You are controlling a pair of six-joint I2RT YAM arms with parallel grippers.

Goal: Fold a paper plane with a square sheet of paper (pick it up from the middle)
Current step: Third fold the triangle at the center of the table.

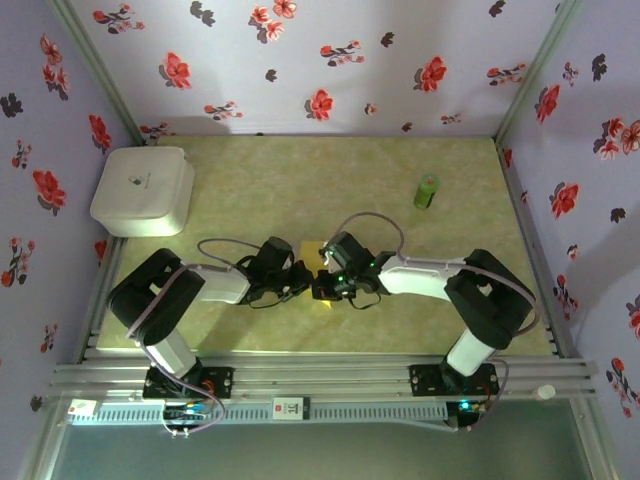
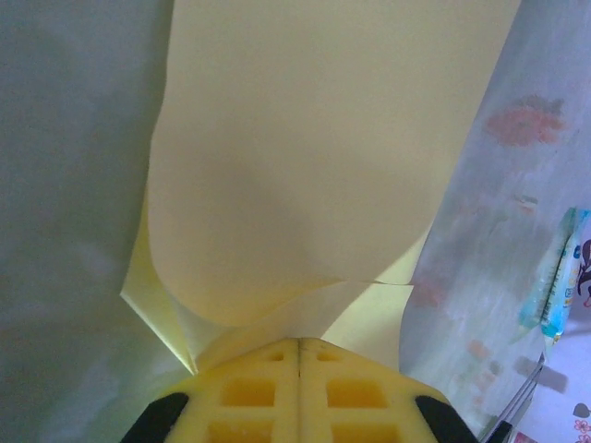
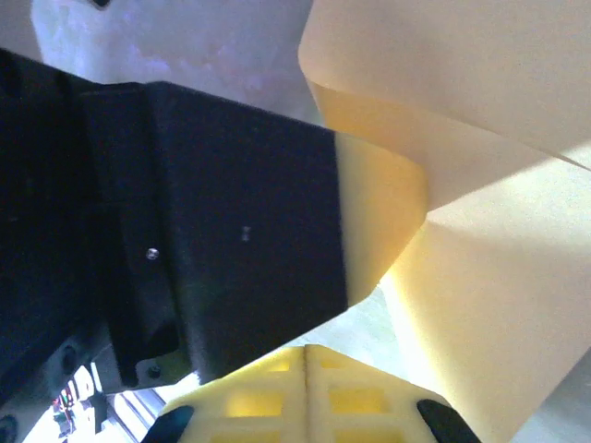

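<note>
**Both claws closed at the paper, mid-table**

In the top view the two arms met at the centre of the table (image 1: 400, 320), just below the middle of the frame. The yellow paper (image 1: 316, 247) showed as a small patch between and just above the claw tips.

The left claw (image 2: 300, 343) was pinched shut on the paper. In its wrist view the pads met at the bottom edge and the sheet rose from them in a loose curl, filling the middle and top of the frame.

The right claw (image 3: 307, 349) was also closed, pads together at the bottom of its view. The paper hung at the right of that frame, and I could not tell whether this claw gripped it.

A white box (image 1: 143, 190) sat at the upper left and a green cylinder (image 1: 427, 191) at the upper right, well apart from the claws.
</note>
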